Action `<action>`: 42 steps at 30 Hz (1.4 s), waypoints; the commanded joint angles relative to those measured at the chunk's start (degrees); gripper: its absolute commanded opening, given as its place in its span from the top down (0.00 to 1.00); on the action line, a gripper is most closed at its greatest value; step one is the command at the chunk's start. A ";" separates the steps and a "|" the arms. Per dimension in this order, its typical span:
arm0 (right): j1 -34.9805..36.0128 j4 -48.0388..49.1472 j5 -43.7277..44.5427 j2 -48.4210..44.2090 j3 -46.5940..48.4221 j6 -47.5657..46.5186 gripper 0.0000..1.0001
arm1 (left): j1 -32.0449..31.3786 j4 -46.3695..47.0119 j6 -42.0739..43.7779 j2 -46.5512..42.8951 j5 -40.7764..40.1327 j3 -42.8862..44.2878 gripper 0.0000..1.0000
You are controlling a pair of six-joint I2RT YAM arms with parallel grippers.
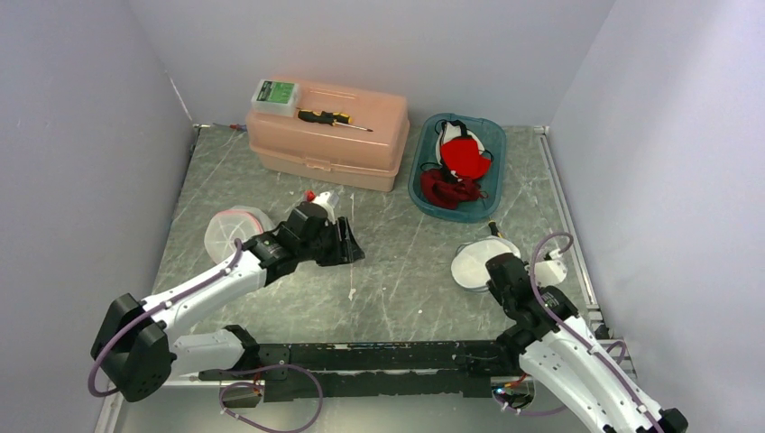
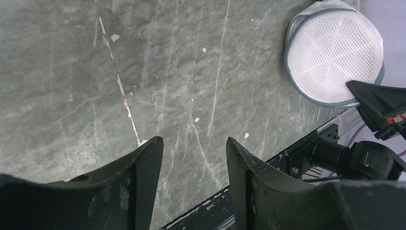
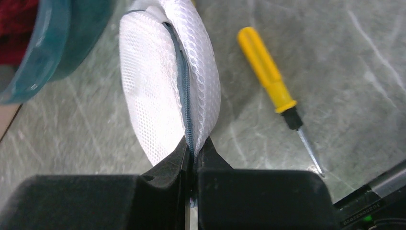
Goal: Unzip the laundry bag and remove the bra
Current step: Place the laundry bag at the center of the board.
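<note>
The laundry bag (image 1: 475, 264) is held up off the desk (image 1: 397, 262), just on the near side of the teal tray (image 1: 424, 194). It is a round, white mesh pouch with a grey zipper (image 3: 184, 96) running along its edge. The right tool (image 3: 193, 151) is pressed together on this zipper seam, at the end of the bag that is farthest from the tray. I cannot tell if it has the small puller or only the fabric beside it. The left tool (image 2: 194, 143) has its fingers apart and holds nothing. It hangs over bare desk, well apart from the tray, on the tray's left side.

The bag seems very light and soft. The mesh will fold and follow any pull, so I think one tool alone will only drag the whole bag along. The free tool should pin the rim close to the zipper while the other draws the puller along the curve. The puller is small and may slip out of the fingers.

The bra does not show through the mesh. It should be soft too, best taken by a strap or an edge.
</note>
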 commanded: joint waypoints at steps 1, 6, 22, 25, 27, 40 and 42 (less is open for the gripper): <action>-2.28 -3.71 6.91 0.05 -3.12 9.96 1.00 | 0.02 4.62 -1.16 1.70 2.74 -0.41 0.44; -14.10 7.34 0.66 4.80 -6.44 2.93 1.00 | 0.02 6.49 -2.68 1.99 3.83 -1.81 0.44; -37.47 21.62 -13.97 12.26 -4.07 -20.94 0.64 | 0.03 6.20 -3.37 -0.48 3.82 -4.04 0.44; -37.47 18.10 -15.35 6.51 -3.80 -22.23 0.31 | 0.04 5.80 -3.15 -0.64 3.87 -3.77 0.44; -36.68 16.99 -16.24 3.17 -3.54 -21.80 0.25 | 0.02 5.40 -3.06 -0.75 3.96 -3.67 0.44; -35.98 8.05 -16.74 -2.22 13.08 -26.37 0.07 | 0.02 -2.21 -1.84 -6.95 1.07 -1.31 0.42; -36.00 9.70 -19.31 -1.98 13.93 -28.76 0.11 | 0.02 -3.40 -1.44 -7.39 0.08 -0.91 0.42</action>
